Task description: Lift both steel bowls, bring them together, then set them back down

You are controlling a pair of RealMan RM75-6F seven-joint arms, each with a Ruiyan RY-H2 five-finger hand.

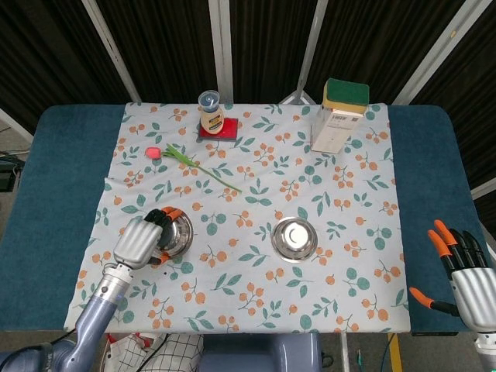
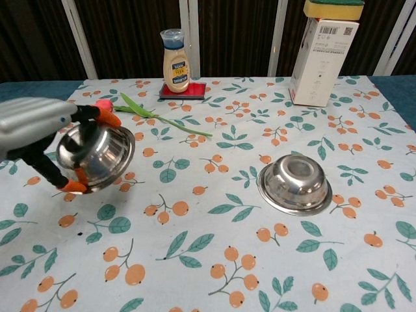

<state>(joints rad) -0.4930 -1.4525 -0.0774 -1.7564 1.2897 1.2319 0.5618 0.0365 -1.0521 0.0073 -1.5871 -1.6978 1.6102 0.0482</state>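
My left hand point(image 2: 36, 130) point(image 1: 138, 241) grips the left steel bowl point(image 2: 96, 157) point(image 1: 177, 232) by its rim and holds it tilted above the cloth. The right steel bowl point(image 2: 297, 182) point(image 1: 294, 237) sits flat on the floral cloth point(image 2: 208, 221), untouched. Far off at the table's right front edge, my right hand point(image 1: 463, 271) hovers with its fingers spread and nothing in it; the chest view does not show it.
At the back stand a sauce bottle point(image 2: 175, 60) on a red coaster point(image 2: 184, 91) and a white box point(image 2: 322, 62) with a sponge point(image 2: 333, 8) on top. A tulip point(image 2: 146, 112) lies behind the lifted bowl. Bare blue table point(image 1: 434, 178) flanks the cloth.
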